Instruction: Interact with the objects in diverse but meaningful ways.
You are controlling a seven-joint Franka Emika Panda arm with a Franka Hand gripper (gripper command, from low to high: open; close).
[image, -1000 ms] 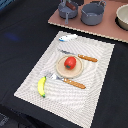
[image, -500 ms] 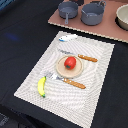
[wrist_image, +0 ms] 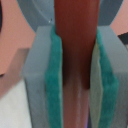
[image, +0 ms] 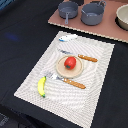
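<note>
Exterior view: showing no arm or pincer anywhere in frame. Resting at the middle of a striped placemat [image: 95, 52], a small round plate [image: 60, 70] carrying the red tomato [image: 70, 62]. Lying just beside the plate, a knife [image: 80, 57] on the far side and a fork [image: 67, 81] on the near side, both with brown handles. Lying at the mat's near corner toward the exterior view's left, the yellow banana [image: 42, 87], long axis running roughly near-to-far. Sitting at the mat's far edge, the white-and-blue fish-like piece [image: 68, 37]. Standing side by side on a pinkish board [image: 107, 30], the small grey frying pan [image: 68, 9] and a grey pot [image: 93, 13].

Wrist view: showing the pincer [wrist_image: 75, 107] closed snugly onto a brown sausage stick [wrist_image: 75, 50], green pads [wrist_image: 54, 90] pressing both its sides. Running lengthwise between the jaws, along the fingers, the stick's long axis. Hanging apparently over the pinkish board with grey cookware behind; judging any set-down there as needing that axis minded.
</note>
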